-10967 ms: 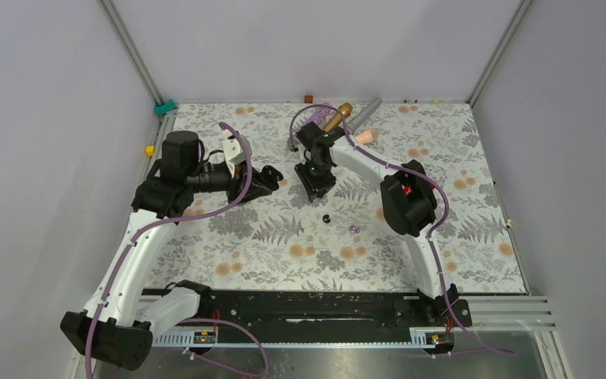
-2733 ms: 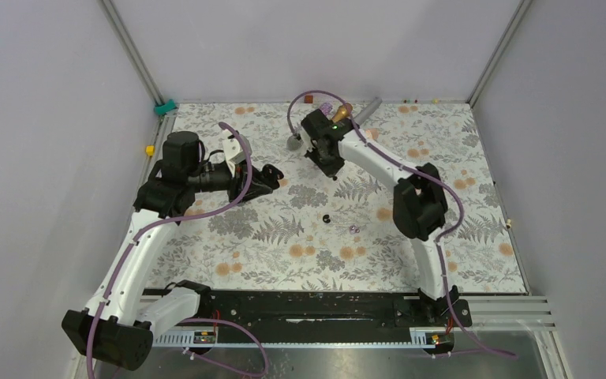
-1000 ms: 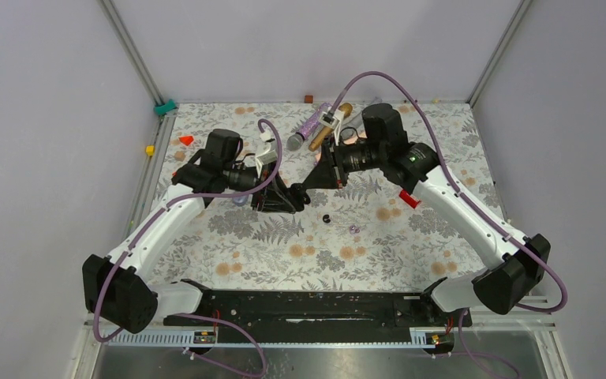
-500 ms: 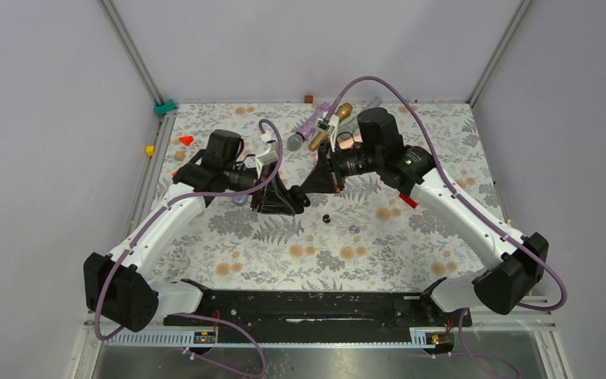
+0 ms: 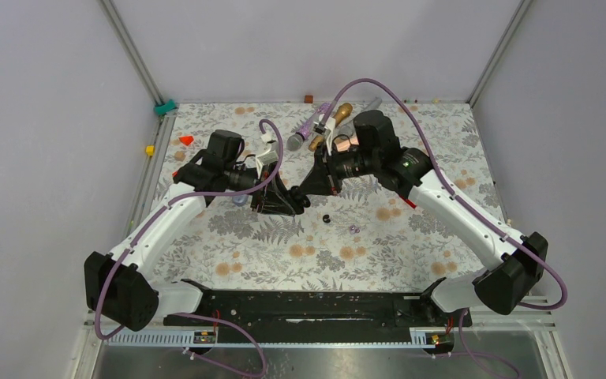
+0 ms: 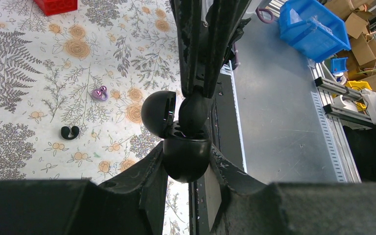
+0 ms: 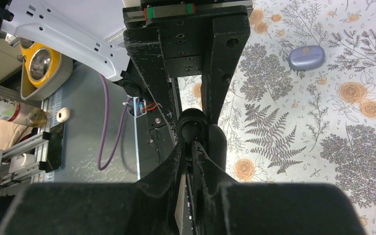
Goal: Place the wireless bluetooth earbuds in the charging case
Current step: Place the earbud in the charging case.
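Note:
My left gripper (image 5: 296, 204) (image 6: 186, 159) is shut on a black charging case (image 6: 186, 152), held above the table with its lid (image 6: 157, 112) open. My right gripper (image 5: 309, 187) (image 7: 194, 143) is shut on a black earbud (image 6: 193, 110) (image 7: 191, 123) and holds it in the case's open top. Another black earbud (image 5: 327, 219) (image 6: 69, 132) and a purple earbud (image 5: 354, 229) (image 6: 98, 93) lie on the floral table just right of the grippers. The other purple earbud is out of view.
A blue-grey oval case (image 7: 307, 57) lies on the table under the left arm. Purple (image 5: 310, 127), gold (image 5: 334, 119) and grey (image 5: 369, 105) microphones lie at the back. A red block (image 5: 407, 200) (image 6: 55, 5) sits by the right arm, and a red wedge (image 5: 185, 140) at far left.
The right arm has come slightly left and much higher, bringing the black earbud into the open case. The left gripper holds the case a little further right.

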Available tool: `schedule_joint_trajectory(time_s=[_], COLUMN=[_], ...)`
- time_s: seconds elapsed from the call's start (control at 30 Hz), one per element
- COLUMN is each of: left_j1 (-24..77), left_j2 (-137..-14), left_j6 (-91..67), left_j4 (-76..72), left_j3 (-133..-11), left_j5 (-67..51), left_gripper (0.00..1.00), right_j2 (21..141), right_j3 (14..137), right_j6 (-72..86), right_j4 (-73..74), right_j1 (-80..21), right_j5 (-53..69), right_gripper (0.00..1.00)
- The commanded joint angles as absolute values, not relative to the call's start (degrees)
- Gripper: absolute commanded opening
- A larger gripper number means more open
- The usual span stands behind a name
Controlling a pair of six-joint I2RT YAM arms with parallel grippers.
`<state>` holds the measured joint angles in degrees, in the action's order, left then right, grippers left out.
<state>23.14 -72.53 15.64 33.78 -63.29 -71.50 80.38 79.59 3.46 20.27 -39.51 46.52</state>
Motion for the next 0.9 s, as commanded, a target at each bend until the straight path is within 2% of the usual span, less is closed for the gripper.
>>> schedule_joint_trajectory(time_s=[0.0, 0.87], left_j1=[23.27, 23.29], left_j2=[-72.25, -72.09], left_j6=[16.88, 16.88], left_j4=[32.61, 32.61], left_j3=[-65.94, -66.13], left_j5=[-74.52, -74.72], left_gripper=[0.0, 0.0], right_j2=[79.61, 81.9], right_j3=[79.54, 79.79], right_j6=[1.96, 1.92], right_j4=[19.22, 19.28], right_j1=[-40.33, -42.91], right_j5=[45.18, 43.38], right_gripper=[0.13, 0.17])
